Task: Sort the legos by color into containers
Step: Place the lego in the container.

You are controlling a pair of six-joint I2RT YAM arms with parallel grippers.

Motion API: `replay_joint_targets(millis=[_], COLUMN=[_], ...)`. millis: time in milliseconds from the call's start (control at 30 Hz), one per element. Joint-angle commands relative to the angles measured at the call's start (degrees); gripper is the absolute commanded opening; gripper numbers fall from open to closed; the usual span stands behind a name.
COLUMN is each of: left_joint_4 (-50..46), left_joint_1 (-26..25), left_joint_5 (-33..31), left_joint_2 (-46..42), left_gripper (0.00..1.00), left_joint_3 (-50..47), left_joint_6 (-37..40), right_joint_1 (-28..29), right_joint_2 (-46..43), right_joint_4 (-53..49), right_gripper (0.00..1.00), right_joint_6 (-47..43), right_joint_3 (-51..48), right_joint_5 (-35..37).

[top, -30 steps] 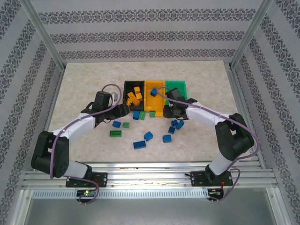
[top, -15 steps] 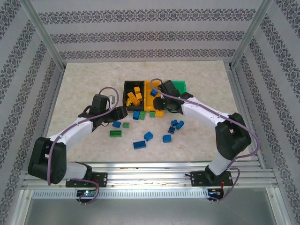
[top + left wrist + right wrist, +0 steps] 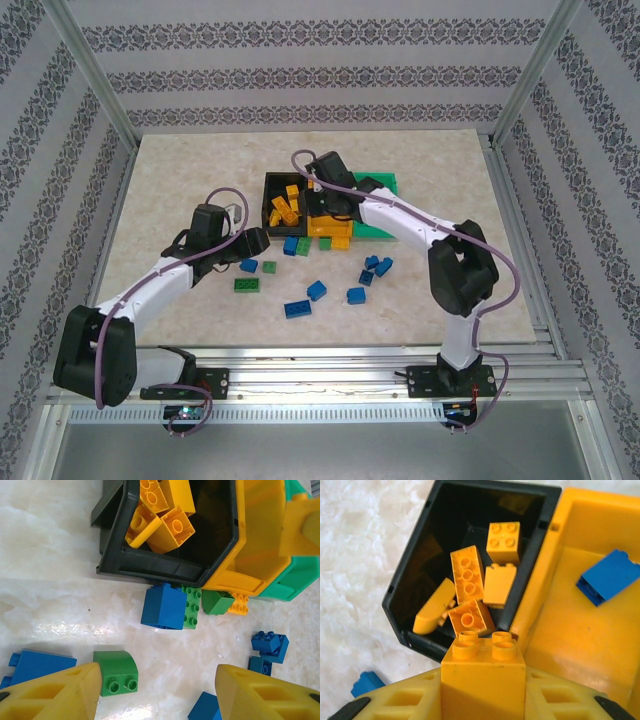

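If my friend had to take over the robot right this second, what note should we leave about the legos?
Right gripper: shut on a yellow brick, above the near edge where the black bin and orange bin meet.
Left gripper: open, empty, above the table.
Done: several yellow bricks in the black bin; one blue brick in the orange bin.
Left: drop the held brick, then sort the loose blue bricks, green bricks and a small yellow brick by the bins. The green bin is partly hidden.
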Motion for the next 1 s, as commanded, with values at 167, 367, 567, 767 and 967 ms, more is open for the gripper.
replay_joint_targets(millis=[167, 367, 567, 767, 967], left_joint_4=[-0.4, 0.3, 0.5, 1.6, 4.6], left_joint_1=[1.0, 1.0, 1.1, 1.0, 1.0], left_joint_5=[0.6, 1.8, 1.9, 1.7, 2.9], left_joint_2=[-1.3, -1.6, -2.2, -1.7, -0.1], left_gripper=[0.62, 0.62, 0.62, 0.62, 0.62], left_joint_3=[-0.7, -1.7, -2.5, -2.9, -3.0], left_joint_6=[-0.7, -1.4, -1.7, -1.5, -2.4], right_joint_1=[0.9, 1.2, 1.3, 1.8, 2.6], right_joint_2=[7.0, 11.7, 11.7, 5.9, -2.6], right_joint_4=[-0.2, -1.7, -1.8, 0.4, 3.0], right_gripper=[0.38, 0.43, 0.48, 0.48, 0.48], right_joint_6=[-0.8, -1.0, -1.0, -0.5, 0.7], right_joint_3=[9.5, 16.5, 16.6, 7.9, -5.2], right_joint_5=[-2.8, -3.2, -3.0, -2.0, 0.6])
